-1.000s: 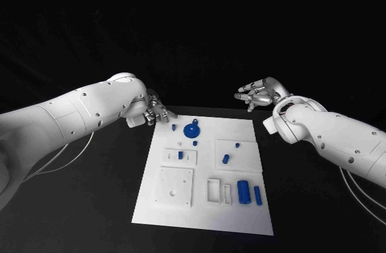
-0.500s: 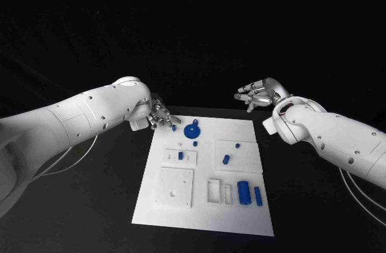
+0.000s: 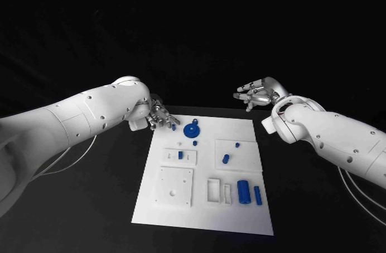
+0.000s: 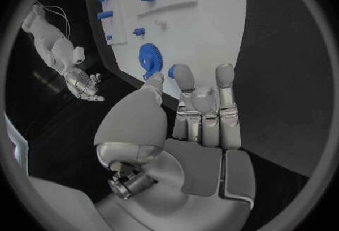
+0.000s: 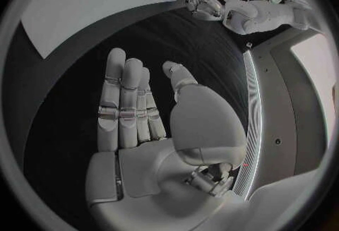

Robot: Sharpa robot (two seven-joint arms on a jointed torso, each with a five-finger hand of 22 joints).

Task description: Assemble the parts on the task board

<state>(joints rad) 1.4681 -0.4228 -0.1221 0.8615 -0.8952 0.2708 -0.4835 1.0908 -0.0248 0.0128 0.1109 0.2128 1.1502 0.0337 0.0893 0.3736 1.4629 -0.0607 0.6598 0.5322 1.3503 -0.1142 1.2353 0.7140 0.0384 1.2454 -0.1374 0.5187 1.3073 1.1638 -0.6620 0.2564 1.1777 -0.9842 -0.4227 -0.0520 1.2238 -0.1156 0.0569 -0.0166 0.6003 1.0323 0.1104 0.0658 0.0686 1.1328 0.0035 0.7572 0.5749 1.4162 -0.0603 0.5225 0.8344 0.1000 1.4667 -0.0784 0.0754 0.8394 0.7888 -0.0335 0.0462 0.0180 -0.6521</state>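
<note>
Head view: the black tabletop (image 3: 88, 208) carries the white task board (image 3: 241, 219) at its middle, blue parts (image 3: 243, 191) on it, no legible writing. Left robot hand (image 3: 159, 117) hovers spread by the board's far-left corner, apparently empty; right robot hand (image 3: 256, 95) is spread beyond the far-right corner. Left wrist view: fingers (image 4: 225, 101) extend near the blue gear (image 4: 150, 59).

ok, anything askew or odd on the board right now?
Nothing stands out. The task board lies flat, and the blue gear and other blue parts rest on it in an orderly way. The left hand is at the board's far corner; the right hand is raised, holding nothing.

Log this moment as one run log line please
left hand: open, at task board far corner near blue gear | right hand: open, raised off board | parts: unassembled
</note>
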